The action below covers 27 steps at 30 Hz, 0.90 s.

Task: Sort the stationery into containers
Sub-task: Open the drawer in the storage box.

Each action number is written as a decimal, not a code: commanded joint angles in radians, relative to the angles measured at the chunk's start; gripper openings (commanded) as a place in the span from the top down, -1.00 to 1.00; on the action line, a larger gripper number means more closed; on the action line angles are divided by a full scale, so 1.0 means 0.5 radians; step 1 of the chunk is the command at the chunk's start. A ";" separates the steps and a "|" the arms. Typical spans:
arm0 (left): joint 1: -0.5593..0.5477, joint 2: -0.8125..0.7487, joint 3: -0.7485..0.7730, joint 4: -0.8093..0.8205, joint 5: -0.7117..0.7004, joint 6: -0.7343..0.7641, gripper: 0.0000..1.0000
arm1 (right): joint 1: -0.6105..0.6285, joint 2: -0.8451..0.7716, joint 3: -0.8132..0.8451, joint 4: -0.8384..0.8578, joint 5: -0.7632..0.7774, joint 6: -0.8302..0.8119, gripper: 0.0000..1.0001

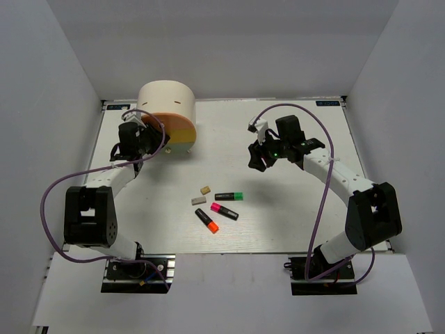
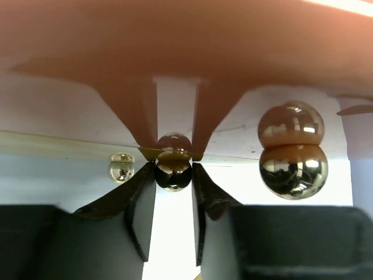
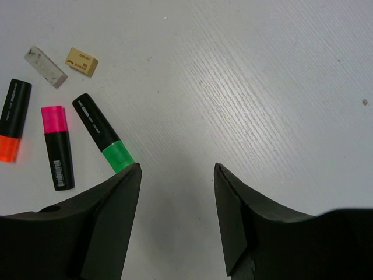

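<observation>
The cream drum (image 1: 165, 104) stands at the back left with an orange drawer section (image 1: 175, 126) facing front. My left gripper (image 1: 148, 132) is at that front. In the left wrist view its fingertips (image 2: 147, 175) close on a small round knob (image 2: 173, 170) under the orange surface (image 2: 186, 46). My right gripper (image 1: 259, 157) hangs open and empty over the table, right of the stationery. Green (image 1: 229, 196), pink (image 1: 224, 211) and orange (image 1: 206, 220) highlighters and two erasers (image 1: 205, 188) (image 1: 199, 200) lie mid-table. The right wrist view shows the green highlighter (image 3: 102, 132) beside my left finger. The pink-white piece is out of view.
A second, larger knob (image 2: 293, 169) and a small one (image 2: 121, 169) show beside the gripped knob. White walls enclose the table on three sides. Purple cables loop off both arms. The pink (image 3: 56, 146) and orange (image 3: 13, 119) highlighters and the erasers (image 3: 81, 61) lie left of my right gripper (image 3: 178, 172).
</observation>
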 commanded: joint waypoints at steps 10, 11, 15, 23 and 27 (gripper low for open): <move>-0.019 -0.213 -0.308 0.107 0.042 0.012 0.51 | 0.002 -0.013 0.035 0.015 -0.129 -0.111 -0.31; -0.019 -0.262 -0.357 0.107 0.042 0.012 0.51 | -0.001 -0.014 0.028 0.015 -0.147 -0.114 -0.34; -0.019 -0.505 -0.569 0.064 0.042 0.012 0.51 | -0.001 0.002 0.019 0.027 -0.209 -0.124 -0.34; -0.019 -0.646 -0.637 -0.004 0.024 0.012 -0.01 | 0.008 0.060 0.077 -0.010 -0.319 -0.166 -0.36; -0.019 -0.646 -0.524 -0.111 0.002 0.031 -0.44 | 0.023 0.048 0.059 -0.016 -0.530 -0.377 -0.48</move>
